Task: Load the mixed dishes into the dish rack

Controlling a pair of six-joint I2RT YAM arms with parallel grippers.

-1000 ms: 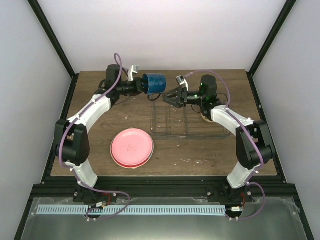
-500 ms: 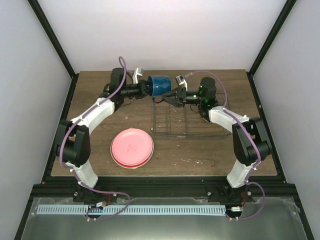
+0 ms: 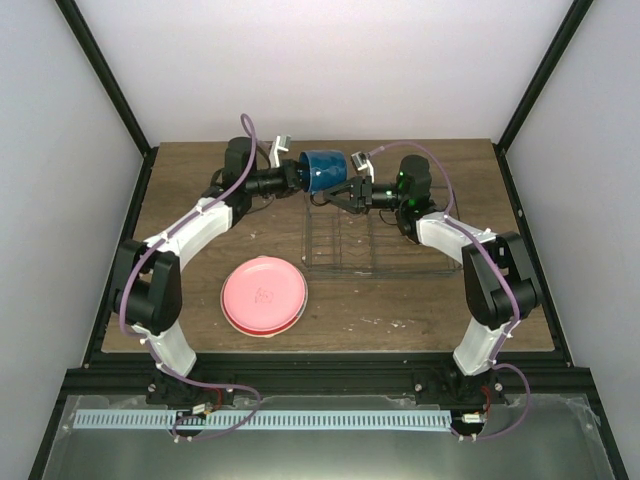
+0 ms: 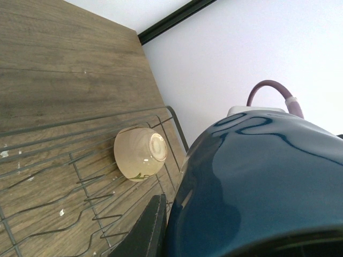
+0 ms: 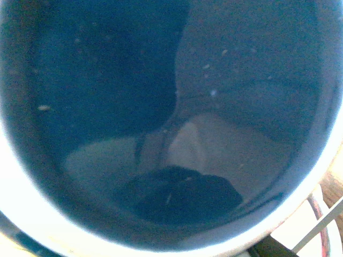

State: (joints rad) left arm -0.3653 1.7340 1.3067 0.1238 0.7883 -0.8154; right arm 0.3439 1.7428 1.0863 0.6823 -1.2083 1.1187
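The dark blue mug (image 3: 322, 168) hangs on its side above the far end of the dish rack (image 3: 340, 245). My left gripper (image 3: 296, 172) is shut on it from the left; one dark finger (image 4: 147, 230) presses the mug's outer wall (image 4: 257, 182). My right gripper (image 3: 347, 193) sits at the mug's closed base. In the right wrist view the mug's base (image 5: 161, 80) fills the frame, and the gap between the jaws is hidden. A small cream bowl (image 4: 140, 153) lies tipped in the rack's corner. The pink plate (image 3: 264, 293) tops a stack left of the rack.
The rack's thin wires (image 4: 80, 176) stand directly under the mug. The black frame posts and white walls close in the table's far edge (image 3: 320, 142) just behind both grippers. Bare wooden tabletop (image 3: 400, 300) lies in front of the rack.
My left arm carried the mug to the right, toward the right gripper. The right gripper stayed almost still and its jaws narrowed.
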